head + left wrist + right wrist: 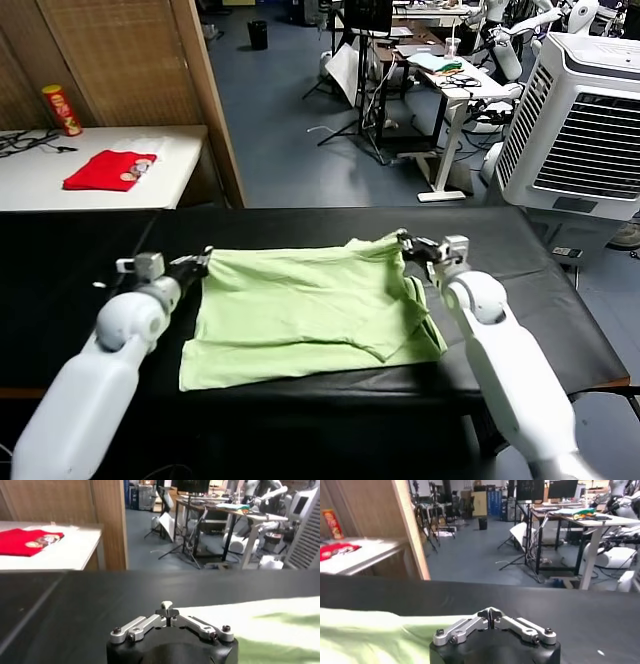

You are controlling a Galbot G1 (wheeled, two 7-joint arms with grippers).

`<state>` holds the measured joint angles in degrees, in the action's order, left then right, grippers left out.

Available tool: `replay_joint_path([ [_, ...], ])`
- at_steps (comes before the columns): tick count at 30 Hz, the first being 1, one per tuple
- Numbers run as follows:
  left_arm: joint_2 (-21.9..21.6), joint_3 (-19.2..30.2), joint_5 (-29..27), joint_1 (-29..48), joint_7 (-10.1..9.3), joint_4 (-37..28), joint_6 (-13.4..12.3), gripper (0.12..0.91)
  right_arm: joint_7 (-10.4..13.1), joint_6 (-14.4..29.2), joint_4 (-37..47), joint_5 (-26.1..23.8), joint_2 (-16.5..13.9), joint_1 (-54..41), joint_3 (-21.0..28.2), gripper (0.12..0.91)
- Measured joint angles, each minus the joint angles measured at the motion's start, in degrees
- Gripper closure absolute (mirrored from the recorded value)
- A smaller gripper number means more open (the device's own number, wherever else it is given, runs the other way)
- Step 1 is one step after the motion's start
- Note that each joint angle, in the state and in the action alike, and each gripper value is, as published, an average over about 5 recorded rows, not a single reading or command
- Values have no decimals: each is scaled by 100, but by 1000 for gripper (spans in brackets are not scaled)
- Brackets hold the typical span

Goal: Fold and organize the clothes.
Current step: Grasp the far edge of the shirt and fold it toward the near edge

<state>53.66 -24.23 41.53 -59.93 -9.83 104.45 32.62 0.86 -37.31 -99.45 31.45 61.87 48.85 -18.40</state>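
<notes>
Grippers left (203, 259) and right (404, 241) each pinch a far corner of the T-shirt (300, 310).

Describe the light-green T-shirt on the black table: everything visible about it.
The T-shirt is pale light green, soft and cotton-like, wrinkled, its far edge held up off the black table and only its near part lying on it. It looks partly folded: a layer is doubled over near its right side, with a diagonal crease. No print shows on the upward face. The left pincer sits at its far left corner and the right pincer at its far right corner, both shut on the fabric edge.
</notes>
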Motion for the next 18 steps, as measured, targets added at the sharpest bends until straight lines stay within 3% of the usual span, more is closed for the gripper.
replay_joint_path([
  [10, -24, -666, -215, -1406, 60, 1103, -4, 901, 39, -451, -916, -56, -405, 823, -223, 883],
  [18, 31, -1001, -429, -2162, 143, 1464, -16, 901, 15, -489, -1293, -309, -473, 1471, -332, 883],
])
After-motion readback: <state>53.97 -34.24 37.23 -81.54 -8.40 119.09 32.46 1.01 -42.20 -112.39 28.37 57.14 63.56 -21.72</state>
